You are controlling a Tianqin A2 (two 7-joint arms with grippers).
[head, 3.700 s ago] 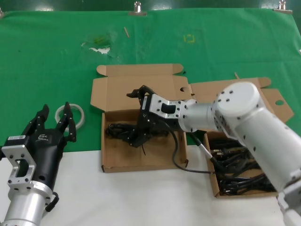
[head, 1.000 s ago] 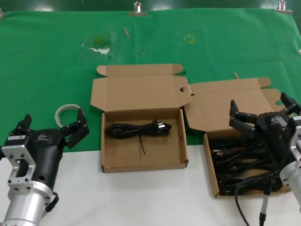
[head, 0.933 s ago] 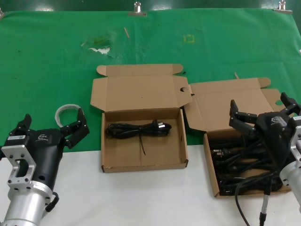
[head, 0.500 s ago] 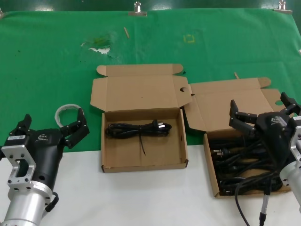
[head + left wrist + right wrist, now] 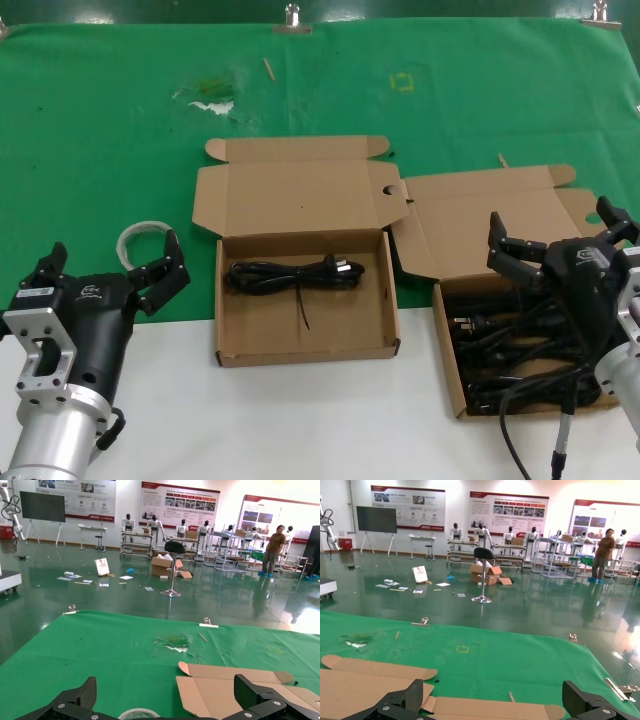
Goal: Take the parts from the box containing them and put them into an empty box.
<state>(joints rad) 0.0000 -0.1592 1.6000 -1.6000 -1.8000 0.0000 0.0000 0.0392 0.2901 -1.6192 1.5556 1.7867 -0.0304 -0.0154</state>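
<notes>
Your right gripper [image 5: 555, 250] is hovering spread wide over the full box [image 5: 452, 375], ready for another cord [image 5: 505, 345]; one cord [image 5: 292, 274] is lying in the other box [image 5: 300, 350] (left gripper [image 5: 110, 270] is waiting, spread wide, near the tubing ring [image 5: 140, 234]).

Grey-white tubing ring [image 5: 146, 238] on green cloth [image 5: 100, 140] — white tabletop [image 5: 300, 420] nearer.

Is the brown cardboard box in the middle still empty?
No. The middle brown cardboard box holds one coiled black power cord; bare cardboard shows around it.

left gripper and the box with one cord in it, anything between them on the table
In the head view, nothing: only bare green cloth lies between the left gripper and the box. The grey-white ring sits behind the gripper.
</notes>
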